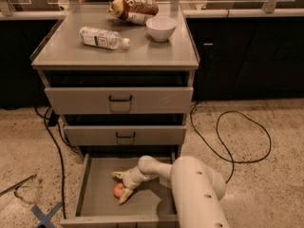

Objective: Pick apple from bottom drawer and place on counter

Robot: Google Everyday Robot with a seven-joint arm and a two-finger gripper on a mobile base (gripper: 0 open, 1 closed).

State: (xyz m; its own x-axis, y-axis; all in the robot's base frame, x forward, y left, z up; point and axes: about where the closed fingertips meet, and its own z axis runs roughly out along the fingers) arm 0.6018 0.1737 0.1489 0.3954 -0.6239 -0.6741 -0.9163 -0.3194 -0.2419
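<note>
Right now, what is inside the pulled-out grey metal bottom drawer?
A small red-orange apple lies on the grey floor of the bottom drawer, between the open fingers of the gripper. The white arm hides the drawer's right part.

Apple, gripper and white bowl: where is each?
apple (117,191): camera view, its orange front.
gripper (119,188): camera view, its tip, at the apple in the bottom drawer (99,198).
white bowl (161,32): camera view, its outer wall.
</note>
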